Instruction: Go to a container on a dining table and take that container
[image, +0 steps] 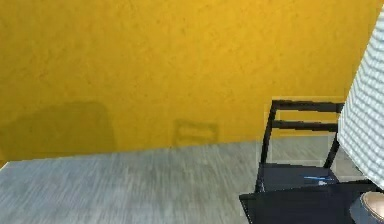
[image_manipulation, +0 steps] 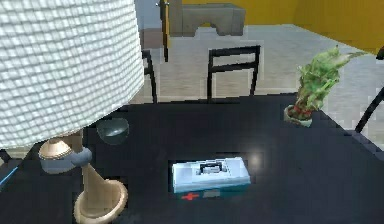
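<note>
On glossy black table (image_manipulation: 310, 165), boxy pale-blue container (image_manipulation: 210, 177)

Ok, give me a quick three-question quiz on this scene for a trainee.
1. True or false: the light blue box lies on the dark table.
2. What stands on the table toward the arm side view's right? A) a potted plant B) a kettle C) a stack of books
3. Fill in: in the forward view, the wall is ____.

Key: 1 true; 2 A; 3 yellow.
</note>
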